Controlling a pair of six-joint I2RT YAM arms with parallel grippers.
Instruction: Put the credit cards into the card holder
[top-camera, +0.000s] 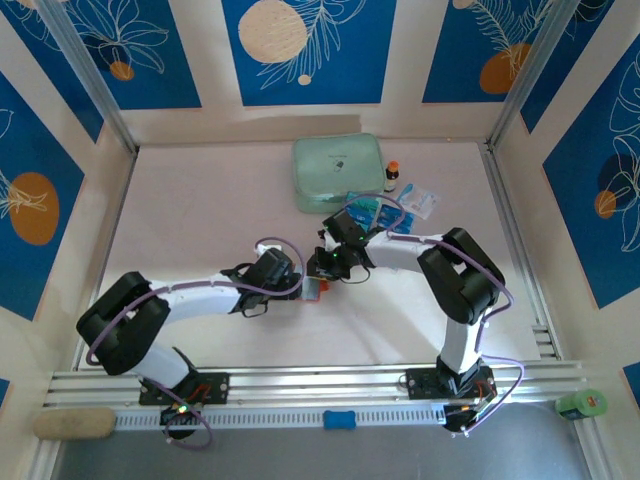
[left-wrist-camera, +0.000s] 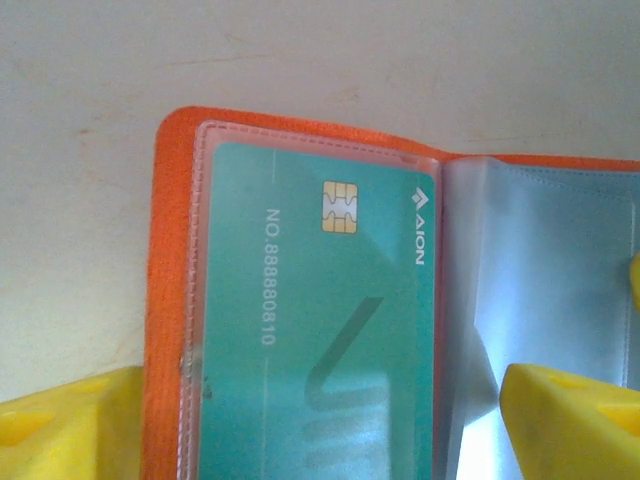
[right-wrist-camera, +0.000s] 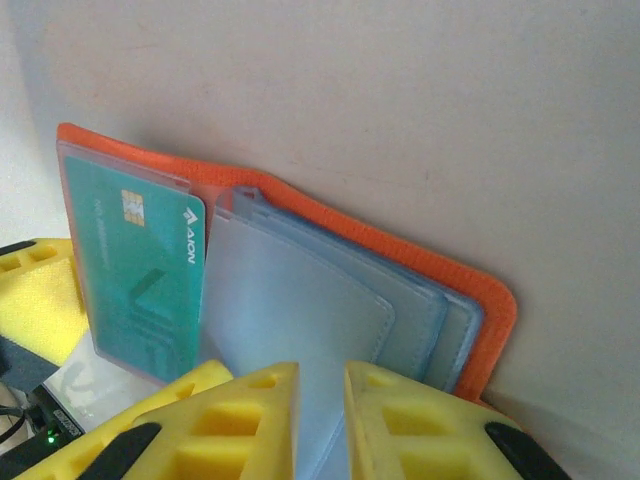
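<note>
The small orange fold-over card holder (top-camera: 315, 289) was laid open at mid-frame on the pale worktop (top-camera: 200, 200), with one teal-blue chip card (left-wrist-camera: 310, 330) seated in its left pocket. The left tool (left-wrist-camera: 315, 390) was spread wide astride that cover, probably to steady it. The right tool (right-wrist-camera: 320, 390) was nearly closed, its fingers slightly apart over the clear plastic sleeves. Further teal cards (top-camera: 378, 212) lay partly covered toward the upper right, beside the mint-green zip case (top-camera: 338, 170).

From above, the card holder (top-camera: 316, 290) lies mostly under the left gripper (top-camera: 303, 284) and right gripper (top-camera: 325, 274). The left wrist view's lower edge cuts off its credit card (left-wrist-camera: 320, 320). Its near edge is behind the right gripper's fingers (right-wrist-camera: 240, 420), and a pinch on a sleeve cannot be told
</note>
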